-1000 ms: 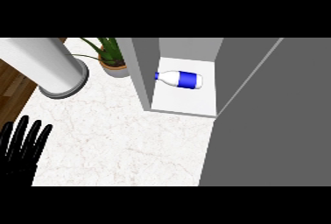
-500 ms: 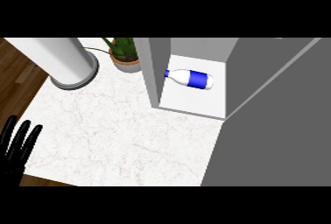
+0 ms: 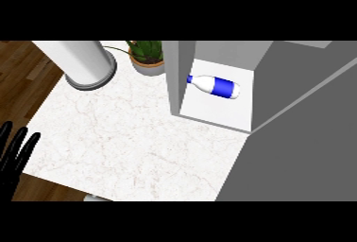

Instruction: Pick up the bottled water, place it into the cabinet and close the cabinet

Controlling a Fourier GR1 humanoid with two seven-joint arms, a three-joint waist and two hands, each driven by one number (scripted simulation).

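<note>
The bottled water [image 3: 217, 86], white with a blue band, lies on its side on the white floor of the grey cabinet [image 3: 175, 80], cap toward the left. The cabinet stands open at the back right of the marble counter [image 3: 132, 142], and its grey door [image 3: 300, 142] fills the right side of the view. My left hand [image 3: 14, 153] rests at the view's left edge, fingers straight and up, far from the bottle. The right hand does not show.
A tall white cylinder [image 3: 85, 64] stands at the counter's back left. A potted plant [image 3: 148, 56] sits just left of the cabinet. Wooden floor [image 3: 21, 71] shows beyond the counter's left edge.
The view has swung, so the counter and cabinet appear shifted rightward. My left hand sits closer to the left edge. The bottle stays put inside the cabinet.
</note>
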